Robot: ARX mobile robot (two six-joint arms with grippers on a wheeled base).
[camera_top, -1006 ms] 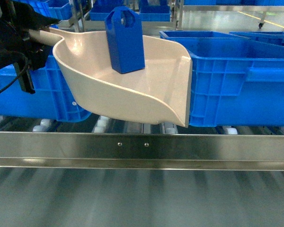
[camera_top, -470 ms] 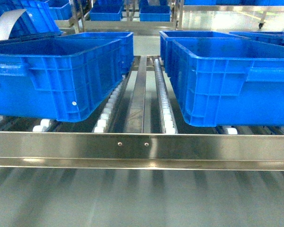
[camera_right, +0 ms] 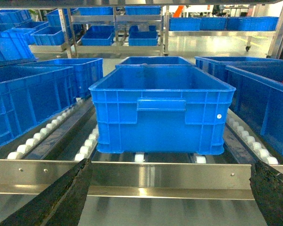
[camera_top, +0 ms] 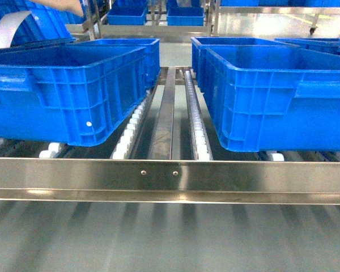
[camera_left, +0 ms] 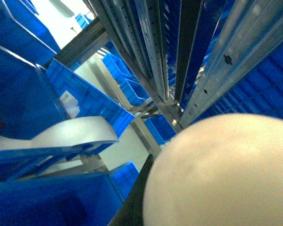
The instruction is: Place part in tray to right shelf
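Note:
The cream tray [camera_left: 226, 174] fills the lower right of the left wrist view, pressed close to the camera. One dark finger [camera_left: 134, 200] of my left gripper lies along its edge, and the gripper is shut on the tray. In the head view only a cream sliver of the tray [camera_top: 62, 5] shows at the top left edge. The part is out of view. My right gripper [camera_right: 167, 197] is open with nothing between its fingers, facing the right shelf's steel front rail [camera_right: 170, 176]. The right shelf [camera_top: 170, 175] spans the head view, and no gripper shows there.
Large blue crates sit on the roller tracks: one at left [camera_top: 68, 90], one at right [camera_top: 277, 96], and one straight ahead of the right wrist [camera_right: 160, 110]. A white curved strip [camera_top: 8, 25] lies behind the left crate. More crate racks stand behind.
A second ago the left gripper held the tray, with the blue part standing in it, in front of the crates. It then left the head view, and only a cream sliver now shows at top left.

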